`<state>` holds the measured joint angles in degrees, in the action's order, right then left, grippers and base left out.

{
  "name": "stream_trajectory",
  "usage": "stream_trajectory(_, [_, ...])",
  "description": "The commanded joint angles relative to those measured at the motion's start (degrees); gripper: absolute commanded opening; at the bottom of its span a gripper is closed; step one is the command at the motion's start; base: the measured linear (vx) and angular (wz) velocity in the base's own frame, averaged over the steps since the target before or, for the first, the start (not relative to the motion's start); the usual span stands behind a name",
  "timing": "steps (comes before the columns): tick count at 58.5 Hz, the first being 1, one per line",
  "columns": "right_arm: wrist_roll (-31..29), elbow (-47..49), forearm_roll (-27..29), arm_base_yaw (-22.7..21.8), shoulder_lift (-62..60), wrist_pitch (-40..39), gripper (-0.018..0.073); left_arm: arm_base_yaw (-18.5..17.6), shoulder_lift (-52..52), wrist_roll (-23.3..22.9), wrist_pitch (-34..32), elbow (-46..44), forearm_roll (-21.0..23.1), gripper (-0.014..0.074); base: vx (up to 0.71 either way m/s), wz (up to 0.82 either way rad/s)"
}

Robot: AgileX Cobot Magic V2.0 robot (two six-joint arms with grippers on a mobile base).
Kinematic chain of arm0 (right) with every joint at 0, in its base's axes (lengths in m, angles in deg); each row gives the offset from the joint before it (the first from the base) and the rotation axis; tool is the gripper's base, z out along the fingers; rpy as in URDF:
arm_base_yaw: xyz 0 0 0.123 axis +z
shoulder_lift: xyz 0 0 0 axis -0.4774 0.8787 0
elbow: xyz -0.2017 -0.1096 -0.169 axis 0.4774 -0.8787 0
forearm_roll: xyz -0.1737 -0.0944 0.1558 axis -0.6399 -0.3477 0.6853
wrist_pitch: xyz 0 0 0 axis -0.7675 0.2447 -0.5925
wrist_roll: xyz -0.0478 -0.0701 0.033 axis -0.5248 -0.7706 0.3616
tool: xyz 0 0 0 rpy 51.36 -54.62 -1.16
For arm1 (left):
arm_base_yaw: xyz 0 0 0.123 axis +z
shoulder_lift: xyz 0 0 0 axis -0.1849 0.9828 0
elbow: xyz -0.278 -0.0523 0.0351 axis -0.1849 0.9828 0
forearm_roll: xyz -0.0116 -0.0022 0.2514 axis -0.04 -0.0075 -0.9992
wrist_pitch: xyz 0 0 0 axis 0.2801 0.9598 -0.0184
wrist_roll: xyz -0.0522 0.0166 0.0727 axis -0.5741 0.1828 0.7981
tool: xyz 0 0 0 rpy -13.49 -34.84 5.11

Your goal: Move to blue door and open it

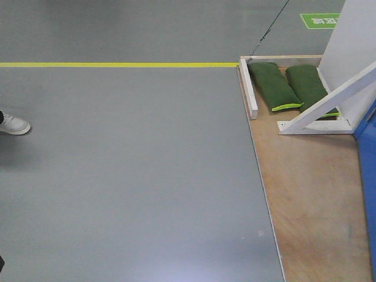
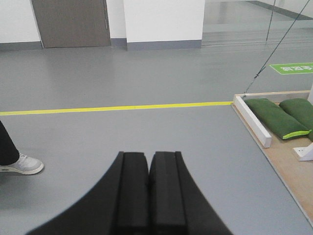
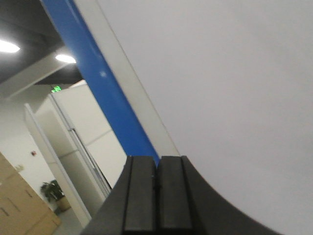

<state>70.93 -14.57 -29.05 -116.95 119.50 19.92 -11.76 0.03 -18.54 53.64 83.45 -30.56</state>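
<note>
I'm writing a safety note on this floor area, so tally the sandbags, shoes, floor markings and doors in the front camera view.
Green sandbags: 2
White shoe: 1
Yellow floor line: 1
Green floor sign: 1
Blue door: 1
Total: 6

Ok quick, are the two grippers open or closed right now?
Left gripper: closed, holding nothing.
Right gripper: closed, holding nothing.

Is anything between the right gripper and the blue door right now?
Nothing visible. In the right wrist view, the shut right gripper has the blue door just beyond its fingertips, with no object between. In the front view, the white brace and green sandbags sit beside the door.
</note>
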Motion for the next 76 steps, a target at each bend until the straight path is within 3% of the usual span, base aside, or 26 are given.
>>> stream_trajectory(1, [-0.19, 1.79, -0.09, -1.91, 1.96, -5.43, 0.0012, -0.16, -0.66, -0.05, -4.43, -1.52, 0.34, 0.0073, 0.0, 0.0])
stream_trajectory(16, [-0.19, 2.29, -0.18, -2.5, 11.37, -12.58, 0.0012, -0.16, -0.66, -0.05, -4.43, -1.52, 0.34, 0.0073, 0.0, 0.0])
stream_trajectory(32, [-0.19, 13.06, 0.1, -2.5, 21.31, -11.91, 0.0012, -0.16, -0.66, -0.05, -4.43, -1.52, 0.34, 0.0073, 0.0, 0.0])
stream_trajectory(43, [-0.19, 22.44, 0.1, -2.05, 25.89, -6.48, 0.0012, -0.16, -0.66, -0.05, -4.43, -1.52, 0.34, 0.0073, 0.0, 0.0])
stream_trajectory(55, [-0.19, 30.27, -0.17, 0.93, 28.4, 2.17, 0.0012, -0.16, -0.66, -0.05, -4.43, -1.52, 0.34, 0.0073, 0.0, 0.0])
stream_trajectory(76, [-0.4, 31.96, -0.34, 8.94, 28.27, 5.28, 0.0012, -0.16, -0.66, -0.05, -4.43, -1.52, 0.34, 0.0073, 0.0, 0.0])
